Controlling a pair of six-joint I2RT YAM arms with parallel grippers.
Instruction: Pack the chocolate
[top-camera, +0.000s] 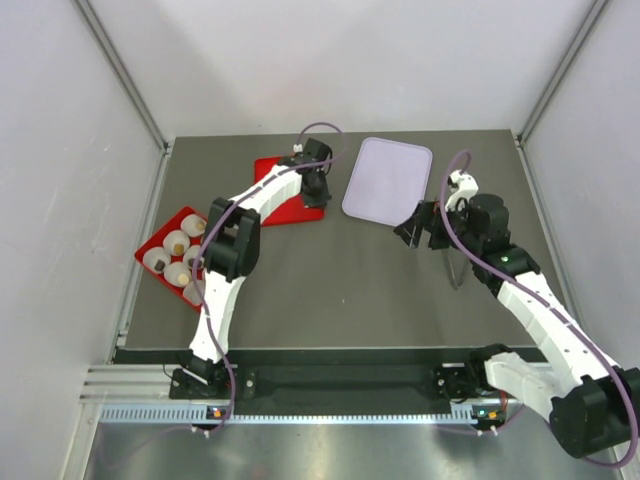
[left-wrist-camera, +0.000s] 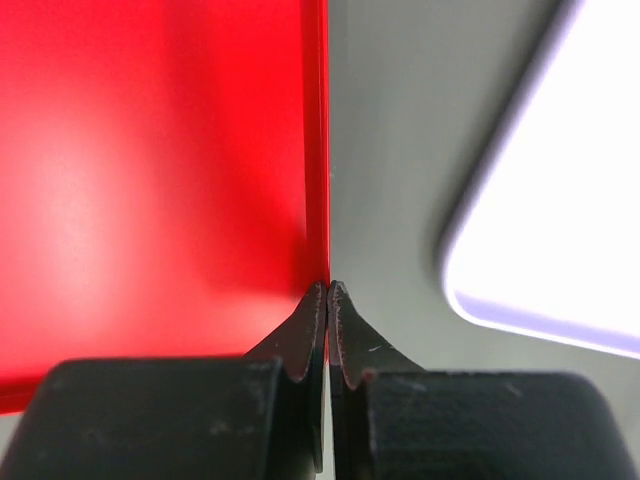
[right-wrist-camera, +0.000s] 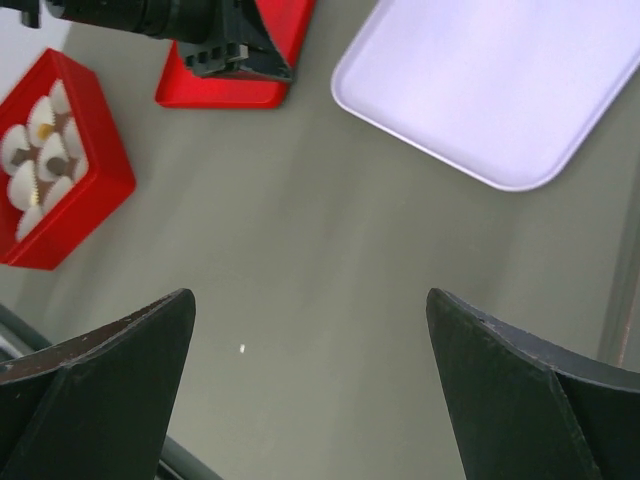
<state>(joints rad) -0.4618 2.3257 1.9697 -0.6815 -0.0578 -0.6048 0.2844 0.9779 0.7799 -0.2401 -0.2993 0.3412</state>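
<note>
**Risks**
- Chocolate: sits in paper cups inside the open red box, at 9 o'clock on the desk. A lid brought over crooked could snag the cups and spill pieces.
- Red lid, at 11 o'clock: its thin edge may slip from a shallow pinch, or drag on the desk.

**Grippers**
- Right gripper, at 3 o'clock: jaws wide apart, holding nothing, over bare desk.
- Left gripper: jaws together at the lid's 3 o'clock edge. Whether that edge is actually pinched cannot be told.
</note>
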